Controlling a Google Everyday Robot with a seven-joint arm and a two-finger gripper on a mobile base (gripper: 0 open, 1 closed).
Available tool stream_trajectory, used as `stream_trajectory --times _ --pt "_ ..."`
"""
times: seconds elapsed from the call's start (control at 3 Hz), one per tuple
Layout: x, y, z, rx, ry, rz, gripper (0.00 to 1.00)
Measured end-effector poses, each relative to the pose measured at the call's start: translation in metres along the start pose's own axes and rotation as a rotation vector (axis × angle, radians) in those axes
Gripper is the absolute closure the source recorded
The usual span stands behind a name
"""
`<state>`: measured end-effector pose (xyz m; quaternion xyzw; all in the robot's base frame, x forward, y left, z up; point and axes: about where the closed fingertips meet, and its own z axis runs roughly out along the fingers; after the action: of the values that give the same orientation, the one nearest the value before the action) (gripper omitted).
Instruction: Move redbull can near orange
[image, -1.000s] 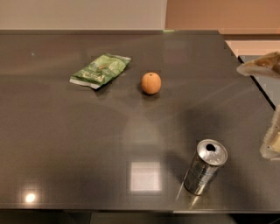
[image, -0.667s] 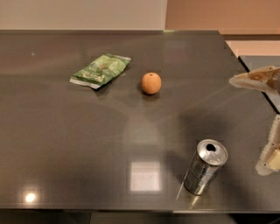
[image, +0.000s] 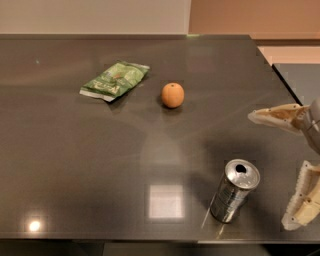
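The redbull can (image: 234, 190), slim and silvery with a shiny round top and a dark tab hole, stands upright near the front right of the dark table (image: 75, 165). The orange (image: 172, 95) sits further back, near the table's middle, well apart from the can. My gripper (image: 275, 170) comes in from the right edge, just right of the can. Its two cream fingers are spread wide, one finger (image: 280, 117) up behind the can and the other (image: 302, 202) low beside it. It holds nothing and does not touch the can.
A green crinkled snack bag (image: 115, 80) lies at the back left, left of the orange. The table's front edge runs just below the can. A second grey surface (image: 300, 75) shows at the right beyond the table's edge.
My gripper has moved left into view toward the can, with both fingers now showing more fully. The can, the orange and the bag have not moved.
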<state>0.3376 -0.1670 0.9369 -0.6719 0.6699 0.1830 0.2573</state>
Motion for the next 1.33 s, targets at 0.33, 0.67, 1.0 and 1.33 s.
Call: stream_trajectory --times 0.33,0.67,1.0,1.33 --pt "-0.001 0.012 0.013 -0.026 -0.032 -0.003 0.00" --pt "-0.002 0.013 0.018 -0.025 -0.043 -0.006 0.00" --pt "-0.005 0.015 0.028 -0.026 -0.064 -0.012 0.00" --pt "-0.007 0.017 0.033 -0.028 -0.076 -0.015 0.00"
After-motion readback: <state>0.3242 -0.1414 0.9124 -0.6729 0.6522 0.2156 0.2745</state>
